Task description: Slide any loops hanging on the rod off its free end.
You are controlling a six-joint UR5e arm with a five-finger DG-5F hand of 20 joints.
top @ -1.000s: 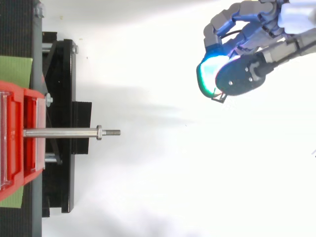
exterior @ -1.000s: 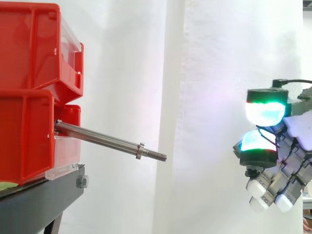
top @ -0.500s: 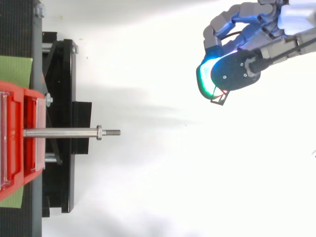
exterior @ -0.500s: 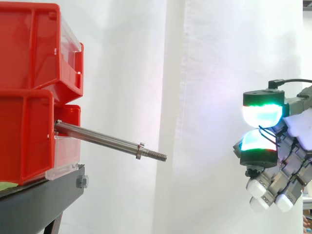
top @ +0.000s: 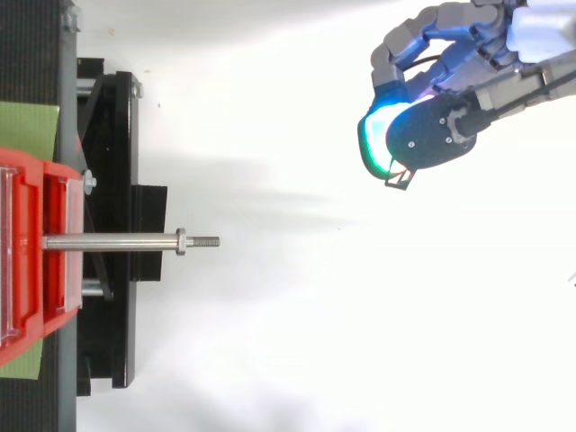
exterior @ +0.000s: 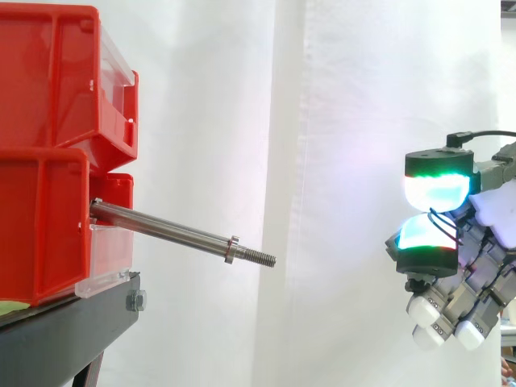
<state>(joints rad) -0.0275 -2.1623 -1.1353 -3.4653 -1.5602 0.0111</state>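
We list: red bins (exterior: 48, 145), stacked two high on a black stand (exterior: 64, 330), at left. Hand (top: 486, 45), far right, well apart from the rod (exterior: 161, 231); fingers (exterior: 436, 187) curled, two cyan-green pads drawn close, a thin black loop between them. Rod: plain steel, projecting from the lower bin, sloping slightly down. Nut (exterior: 231, 249) near its threaded free end.

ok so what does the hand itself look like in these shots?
Grey, blocky segmented fingers on the hand, with a white shell at the palm. The thick upper fingertips sit in black housings and glow cyan-white with green edges; the other tips are rounded and white. From above, one black housing shows small screws.
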